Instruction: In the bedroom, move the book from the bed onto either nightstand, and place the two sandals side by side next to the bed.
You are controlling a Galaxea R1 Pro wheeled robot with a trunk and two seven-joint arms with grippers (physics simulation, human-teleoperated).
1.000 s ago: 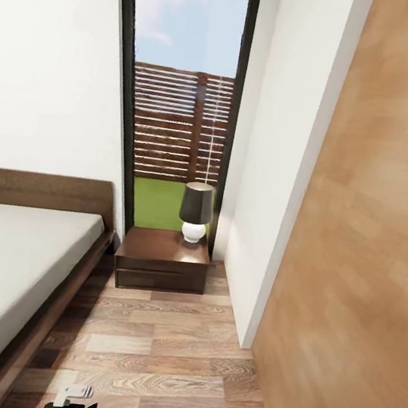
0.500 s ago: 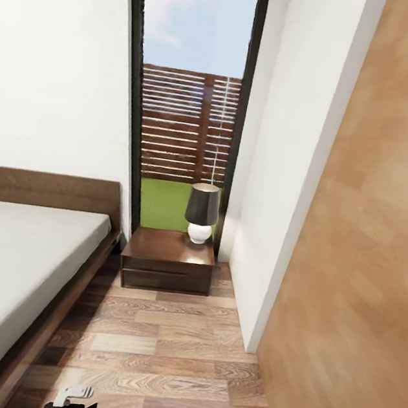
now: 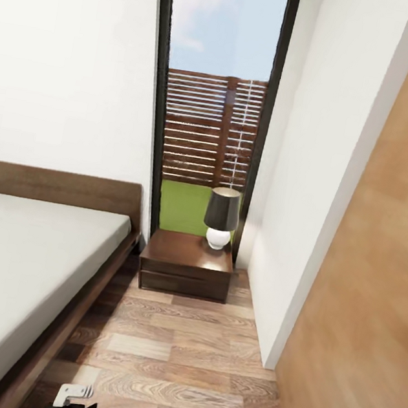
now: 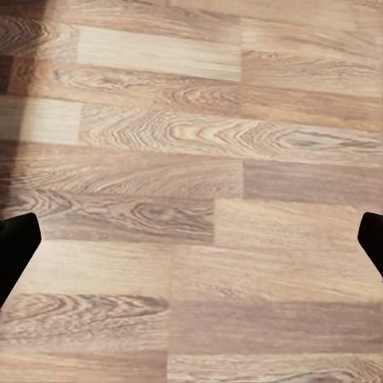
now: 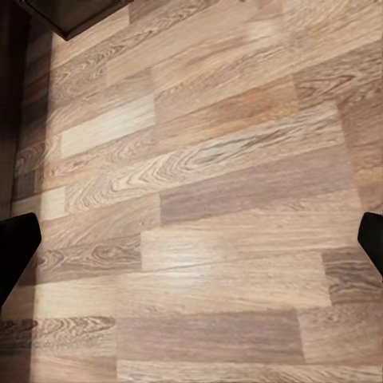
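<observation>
You see the bed at your 10 o'clock, its headboard against the far wall. At 12 o'clock the nightstand sits just beside the bed, with a lamp on top. The window is behind it. A wall stands at 2 o'clock. The floor lies between.

Head camera faces the nightstand from afar; both wrist cameras look closely down at floor.
</observation>
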